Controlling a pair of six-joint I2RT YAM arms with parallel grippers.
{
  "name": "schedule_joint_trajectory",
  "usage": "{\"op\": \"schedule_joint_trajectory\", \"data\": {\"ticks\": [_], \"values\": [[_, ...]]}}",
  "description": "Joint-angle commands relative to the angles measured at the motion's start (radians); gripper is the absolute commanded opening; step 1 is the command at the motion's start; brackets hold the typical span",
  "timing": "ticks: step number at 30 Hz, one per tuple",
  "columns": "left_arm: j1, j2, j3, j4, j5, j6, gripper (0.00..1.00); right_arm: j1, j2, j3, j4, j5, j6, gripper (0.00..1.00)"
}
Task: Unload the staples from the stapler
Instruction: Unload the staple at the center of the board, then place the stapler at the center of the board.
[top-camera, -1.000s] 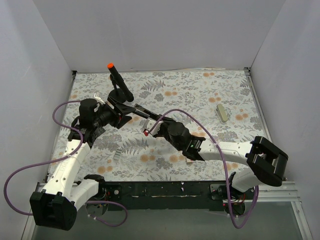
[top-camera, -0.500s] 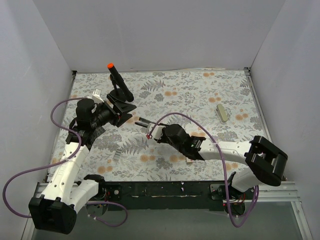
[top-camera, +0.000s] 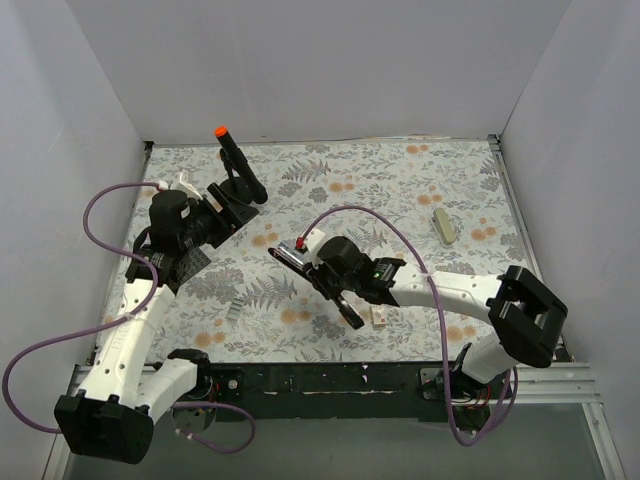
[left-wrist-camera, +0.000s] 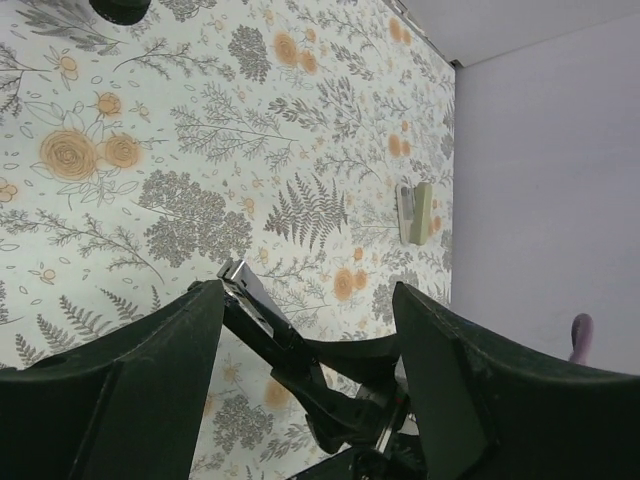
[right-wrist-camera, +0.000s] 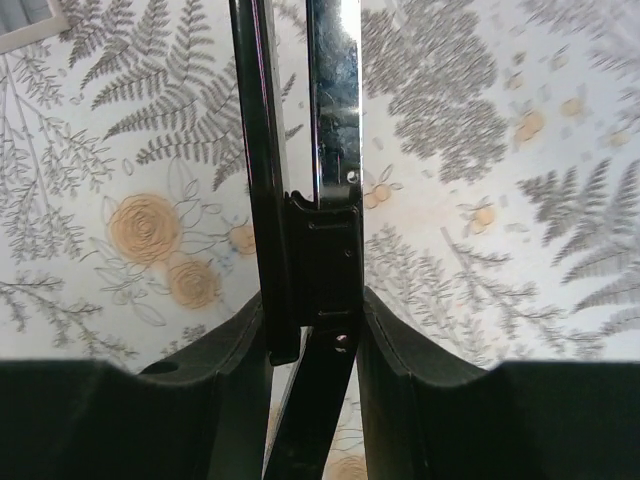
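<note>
Left jaws have drawn back, released; right jaws clench the stapler (right-wrist-camera: 320, 235), seemingly opened.

No words, labels, brand marks, numbers or signs can be read in any of the views. The stapler (right-wrist-camera: 325, 240) shows only plain black and silver surfaces. The table (top-camera: 400, 180) has a printed pattern of ferns and orange flowers, with no letters in it.
</note>
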Motion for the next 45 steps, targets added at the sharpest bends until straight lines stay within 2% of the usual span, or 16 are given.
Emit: {"op": "schedule_joint_trajectory", "data": {"ticks": [1,6,10,16,21,25,27,28,29,31,34,35,37,38,40,45], "values": [[0.001,-0.037,-0.021,-0.036,-0.057,0.032,0.68,-0.043,0.044,0.078,-0.024,-0.183,0.257,0.01],[-0.001,-0.02,-0.007,-0.076,-0.051,0.055,0.68,-0.141,0.053,0.031,0.036,-0.453,0.467,0.01],[-0.001,-0.029,0.006,-0.098,-0.078,0.073,0.68,-0.239,0.025,-0.066,0.22,-0.622,0.633,0.01],[-0.001,-0.034,-0.021,-0.064,-0.029,0.029,0.68,-0.27,0.018,-0.06,0.254,-0.687,0.716,0.01],[-0.001,-0.03,-0.016,-0.067,-0.017,0.02,0.68,-0.278,-0.007,-0.072,0.263,-0.676,0.762,0.01],[-0.001,-0.034,-0.021,-0.041,0.026,0.046,0.67,-0.278,-0.036,-0.052,0.24,-0.638,0.684,0.01],[-0.001,-0.018,-0.013,-0.029,0.064,0.047,0.67,-0.261,-0.05,0.008,0.164,-0.59,0.54,0.01],[-0.001,-0.011,0.002,-0.026,0.101,0.047,0.67,-0.246,-0.056,0.038,0.119,-0.546,0.483,0.01],[-0.001,0.006,0.01,-0.024,0.127,0.047,0.68,-0.229,-0.07,0.064,0.049,-0.433,0.355,0.01],[-0.001,0.016,0.024,0.0,0.209,0.046,0.7,-0.181,-0.088,0.115,-0.031,-0.325,0.253,0.01],[-0.001,0.017,0.007,0.092,0.328,0.037,0.77,-0.129,-0.133,0.126,-0.038,-0.129,0.074,0.01],[-0.001,0.017,-0.013,0.118,0.351,0.027,0.78,-0.111,-0.158,0.123,-0.021,-0.022,0.029,0.01],[0.001,0.023,-0.027,0.203,0.4,0.014,0.79,-0.042,-0.191,0.082,0.025,0.084,-0.13,0.01],[0.001,0.025,-0.033,0.224,0.429,0.0,0.79,-0.022,-0.229,0.057,0.112,0.167,-0.175,0.01],[-0.001,0.039,-0.048,0.29,0.454,-0.003,0.79,0.009,-0.263,-0.006,0.232,0.218,-0.282,0.01],[-0.001,0.06,-0.083,0.428,0.535,-0.049,0.78,0.03,-0.315,-0.021,0.311,0.266,-0.353,0.01]]}}
